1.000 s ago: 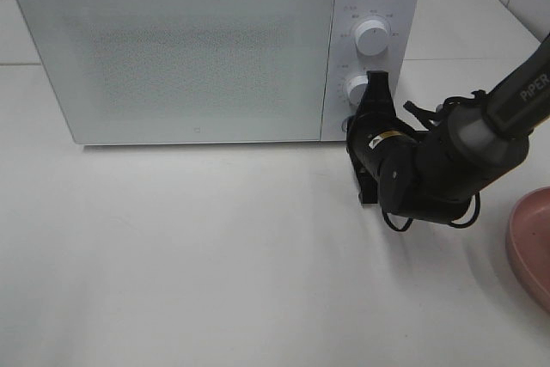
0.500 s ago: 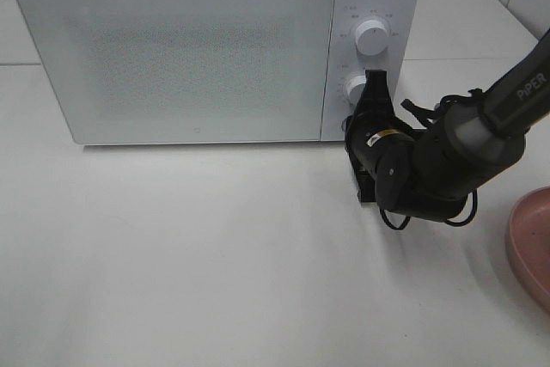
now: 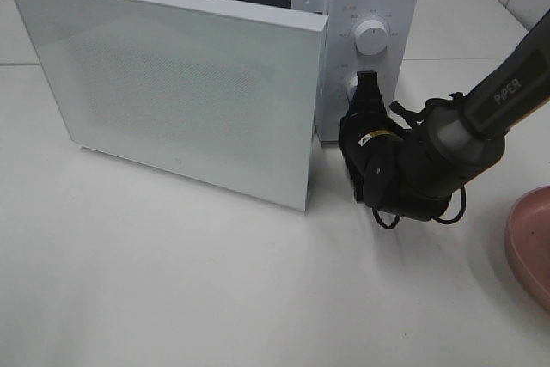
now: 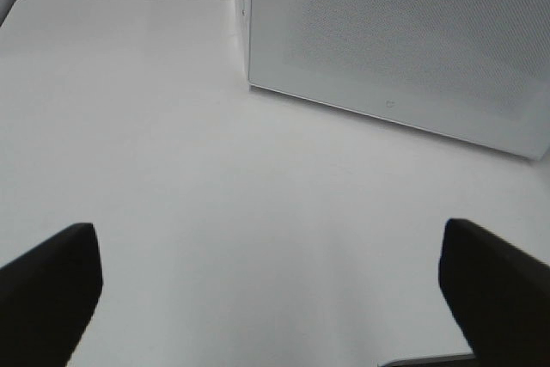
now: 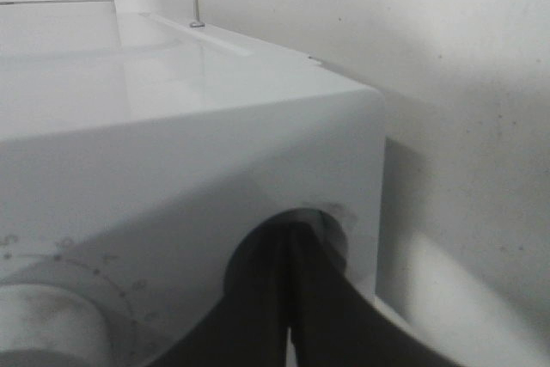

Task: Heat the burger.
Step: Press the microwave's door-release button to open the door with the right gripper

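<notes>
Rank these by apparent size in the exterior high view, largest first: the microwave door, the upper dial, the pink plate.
1. microwave door, by far the largest.
2. pink plate, though the frame edge crops it, so only the visible part is judged.
3. upper dial, the smallest.

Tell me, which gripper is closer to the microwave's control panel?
Right. The right gripper, shut, has its tips in a recess low on the control panel. The left gripper hangs open over the table, out in front of the microwave door.
</notes>
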Tool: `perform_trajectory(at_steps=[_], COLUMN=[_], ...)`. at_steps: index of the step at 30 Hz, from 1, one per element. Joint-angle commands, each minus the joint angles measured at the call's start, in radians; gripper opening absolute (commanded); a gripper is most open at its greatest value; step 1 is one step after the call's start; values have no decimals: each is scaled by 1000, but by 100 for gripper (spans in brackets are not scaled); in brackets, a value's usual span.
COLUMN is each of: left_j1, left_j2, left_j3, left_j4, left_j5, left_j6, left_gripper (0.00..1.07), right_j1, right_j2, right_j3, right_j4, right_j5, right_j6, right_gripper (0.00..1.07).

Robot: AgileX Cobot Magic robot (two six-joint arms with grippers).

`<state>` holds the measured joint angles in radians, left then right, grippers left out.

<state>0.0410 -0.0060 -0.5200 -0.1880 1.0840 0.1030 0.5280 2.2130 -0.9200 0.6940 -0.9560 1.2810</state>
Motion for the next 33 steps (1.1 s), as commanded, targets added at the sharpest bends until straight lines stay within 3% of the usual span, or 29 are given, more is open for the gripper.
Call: perform_trajectory(at_steps=[1,18,33], left_j1=[-2,-2,-2], left_j2=[-16,-16,-16], left_j3=[2,2,2], left_j4=[-1,-1,-1], left_j5=[-9,-9,-9], left_j6=[1,1,1], left_gripper=[100,100,100], right_j1=[-38,-34,-34], right_j2=[5,-2,-100], right_j3=[-77,-68,74], right_j4=[-54,-60,-88], right_j5=[-227,-127,56], right_j6=[-32,1,-37], right_gripper=[0,0,0])
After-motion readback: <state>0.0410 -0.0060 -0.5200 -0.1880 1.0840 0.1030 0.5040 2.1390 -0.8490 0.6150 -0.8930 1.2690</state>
